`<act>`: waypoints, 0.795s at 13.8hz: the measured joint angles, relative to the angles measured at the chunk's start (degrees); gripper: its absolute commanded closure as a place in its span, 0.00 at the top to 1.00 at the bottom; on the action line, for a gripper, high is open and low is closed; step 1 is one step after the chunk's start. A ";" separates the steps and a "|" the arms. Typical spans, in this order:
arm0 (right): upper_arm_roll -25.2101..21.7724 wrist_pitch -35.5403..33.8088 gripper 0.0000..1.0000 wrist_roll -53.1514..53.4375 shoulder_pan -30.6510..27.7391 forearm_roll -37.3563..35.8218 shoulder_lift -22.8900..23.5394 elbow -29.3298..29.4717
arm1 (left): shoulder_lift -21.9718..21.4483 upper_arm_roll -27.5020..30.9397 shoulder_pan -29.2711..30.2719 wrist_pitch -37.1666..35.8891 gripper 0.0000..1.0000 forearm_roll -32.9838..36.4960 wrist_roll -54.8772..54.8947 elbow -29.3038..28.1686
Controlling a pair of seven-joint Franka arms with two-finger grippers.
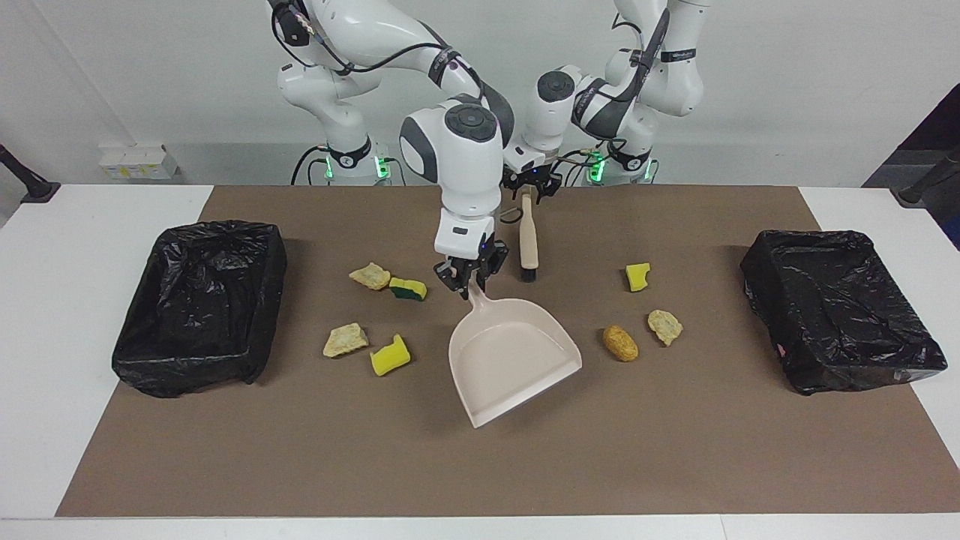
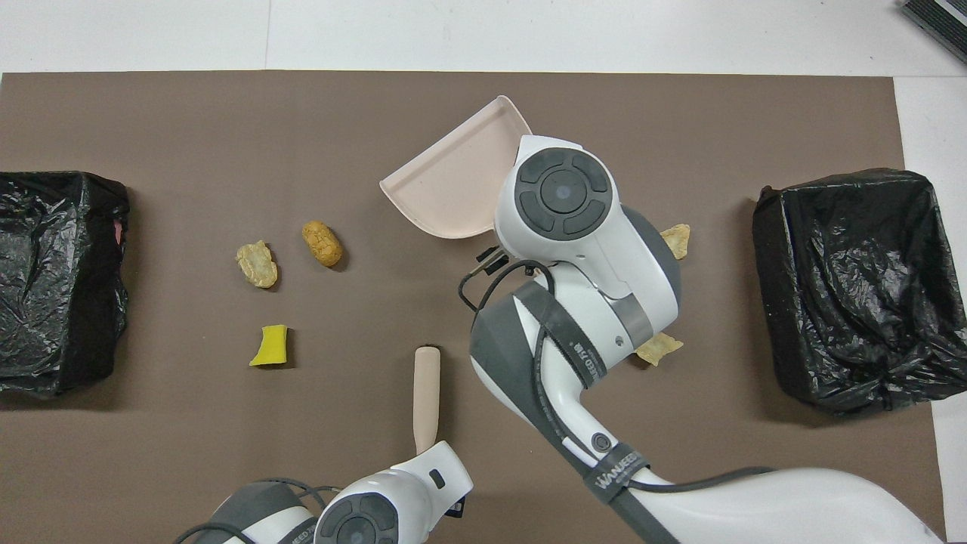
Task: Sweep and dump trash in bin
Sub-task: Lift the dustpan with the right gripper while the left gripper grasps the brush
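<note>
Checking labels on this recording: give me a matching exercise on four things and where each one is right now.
Things:
1. dustpan
2. brush
3. golden-brown lump
4. green-backed sponge

Places:
A. lying toward the right arm's end
B. held by its handle in the left tool
C. lying toward the left arm's end
D. held by its handle in the right tool

Pairs: 1-D, 2-B, 3-C, 4-A

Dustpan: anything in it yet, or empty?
Empty. The dustpan shows a bare pale tray, held by its handle in the right gripper; the trash scraps, such as the brown lump, lie on the mat.
</note>
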 measured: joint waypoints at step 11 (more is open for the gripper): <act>-0.14 -0.87 0.00 -51.76 -3.34 -1.81 1.22 -0.44 | -10.81 1.96 22.10 -31.06 0.00 1.71 16.51 8.71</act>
